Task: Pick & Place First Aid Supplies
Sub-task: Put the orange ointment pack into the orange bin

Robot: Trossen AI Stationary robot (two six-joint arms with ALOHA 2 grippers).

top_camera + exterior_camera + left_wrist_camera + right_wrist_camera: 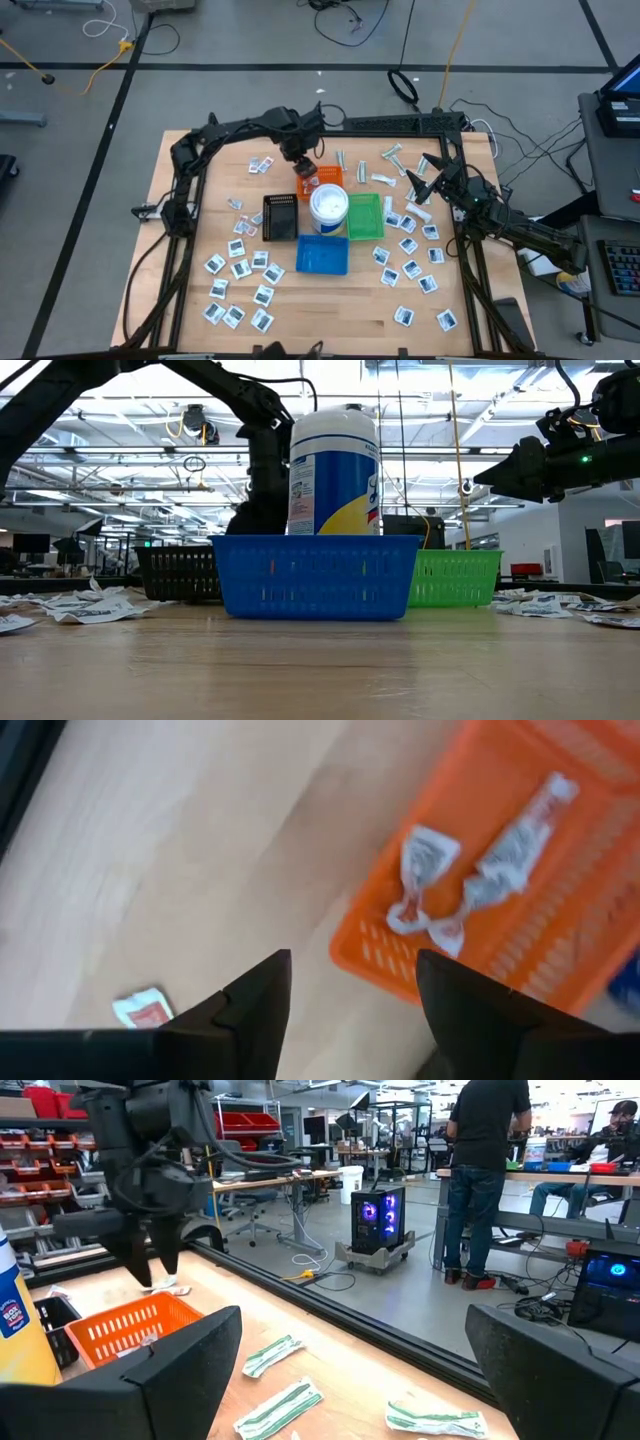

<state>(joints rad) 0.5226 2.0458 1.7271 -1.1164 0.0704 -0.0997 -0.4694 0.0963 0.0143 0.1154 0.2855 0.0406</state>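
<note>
A: Between the left gripper's [350, 1010] two dark fingers [262, 1005] we see bare wood; they stand apart and hold nothing. It hangs over the far edge of the orange tray [322, 179], near the middle of the table [330, 310].

B: And inside that tray?

A: From the left wrist view we count about three crumpled red-marked packets [425, 855] lying on the orange mesh [560, 880]. One more red-marked packet [147, 1010] lies on the table just outside it.

B: Where is the right gripper [425, 187]?

A: Raised above the table's right far side, fingers [175, 1370] spread wide and empty. Below it we see narrow wrapped strips [272, 1352] lying flat on the wood.

B: And around the trays?

A: Beside the orange tray stands a white round tub [329, 207] with a blue band. A black tray [280, 216] sits to its left, a green tray [364, 216] to its right, and a blue tray [322, 255] on the near side. We see white square packets [240, 269] scattered over the left near part of the table and more [410, 268] down the right side. Further strips [392, 153] lie near the far edge.

B: Anyone in the room?

A: Beyond the table, in the right wrist view, we see a person in dark clothes [487, 1170] standing at a bench, back to us.
</note>
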